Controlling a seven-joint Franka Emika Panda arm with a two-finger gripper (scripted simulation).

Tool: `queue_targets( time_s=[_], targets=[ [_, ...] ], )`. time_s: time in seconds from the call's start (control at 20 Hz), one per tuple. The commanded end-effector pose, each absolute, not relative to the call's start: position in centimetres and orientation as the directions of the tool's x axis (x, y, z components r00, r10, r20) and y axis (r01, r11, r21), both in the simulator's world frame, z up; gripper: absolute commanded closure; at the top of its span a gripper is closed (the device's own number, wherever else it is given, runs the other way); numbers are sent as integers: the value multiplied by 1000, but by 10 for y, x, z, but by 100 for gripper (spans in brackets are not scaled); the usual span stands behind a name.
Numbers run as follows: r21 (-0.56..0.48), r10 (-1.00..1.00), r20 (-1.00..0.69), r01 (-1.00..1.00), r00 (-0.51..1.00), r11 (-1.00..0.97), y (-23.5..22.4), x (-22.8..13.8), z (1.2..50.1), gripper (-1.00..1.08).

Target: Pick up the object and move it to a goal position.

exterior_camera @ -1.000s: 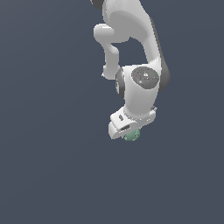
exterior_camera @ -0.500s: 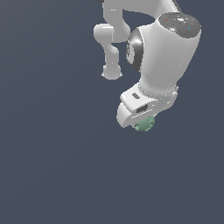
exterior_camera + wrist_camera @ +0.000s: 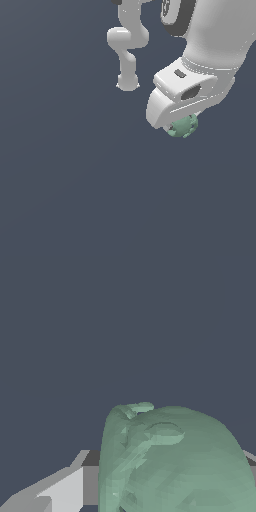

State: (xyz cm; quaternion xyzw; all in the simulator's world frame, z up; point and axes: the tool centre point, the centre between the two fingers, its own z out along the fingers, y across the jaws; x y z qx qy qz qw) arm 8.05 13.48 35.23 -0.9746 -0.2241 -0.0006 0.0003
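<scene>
The hand [image 3: 181, 121] pinches the green blob [image 3: 183, 127] across its wide body, a finger on each side.

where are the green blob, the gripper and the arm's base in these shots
green blob [image 3: 183, 127], exterior view, on its visible lower half under the gripper
gripper [image 3: 175, 122], exterior view, between the fingertips, at the blob's top edge
arm's base [image 3: 127, 82], exterior view, on the foot of the white column

One green blob [image 3: 182, 126] (lumpy), one white pincer [image 3: 176, 120]
</scene>
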Motion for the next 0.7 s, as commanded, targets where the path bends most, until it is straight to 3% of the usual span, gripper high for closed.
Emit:
queue_targets(
  time_s=[0.0, 0.65],
  targets=[
    [-1, 436, 0, 436, 900, -900, 139, 83, 369, 108],
    [-1, 436, 0, 436, 900, -900, 154, 92, 425, 108]
  ],
)
